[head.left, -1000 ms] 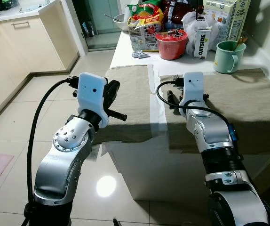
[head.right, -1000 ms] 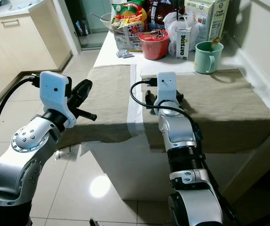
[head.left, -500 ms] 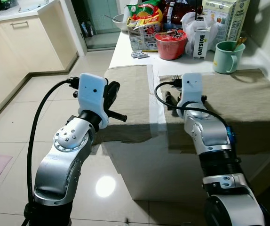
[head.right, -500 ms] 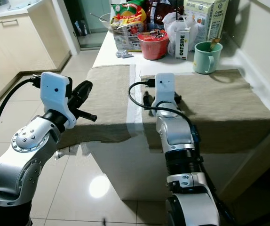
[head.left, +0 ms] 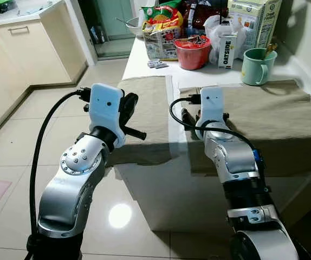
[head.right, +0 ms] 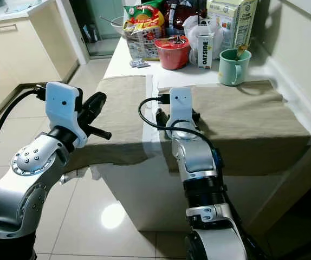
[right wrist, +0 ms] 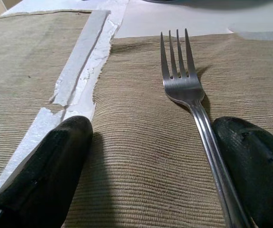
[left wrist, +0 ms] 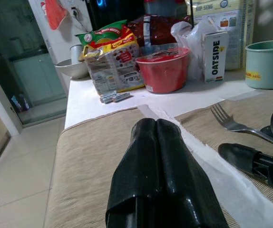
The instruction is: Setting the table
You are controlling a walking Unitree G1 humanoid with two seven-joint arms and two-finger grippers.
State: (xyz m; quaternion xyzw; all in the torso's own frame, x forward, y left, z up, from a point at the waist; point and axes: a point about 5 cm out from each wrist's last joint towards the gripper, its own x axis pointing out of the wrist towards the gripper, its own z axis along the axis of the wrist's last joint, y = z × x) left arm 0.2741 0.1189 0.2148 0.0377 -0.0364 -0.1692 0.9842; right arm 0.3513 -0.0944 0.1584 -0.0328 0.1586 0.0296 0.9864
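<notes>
A steel fork (right wrist: 184, 80) lies flat on the right beige placemat (head.left: 274, 114), tines pointing away from me. My right gripper (right wrist: 151, 166) rests low on that mat's near left corner and is open. The fork's handle runs between its fingers (right wrist: 41, 175), close beside one of them and free of both. From the left wrist view the fork (left wrist: 231, 124) shows beside a right finger. My left gripper (head.left: 129, 103) is shut and empty, held in the air off the table's left edge, pointing over the left placemat (head.left: 150, 108).
The white table (head.left: 144, 62) carries, at the back, a green mug (head.left: 256, 58), a red bowl (head.left: 193, 50), an Oatside carton (head.left: 227, 47), snack bags (head.left: 161, 27) and a tall carton (head.left: 253, 21). Kitchen cabinets (head.left: 20, 49) stand to the left across tiled floor.
My right arm has shifted a little to the left along the mat's near edge. The left arm has held still. The head view has moved slightly.
</notes>
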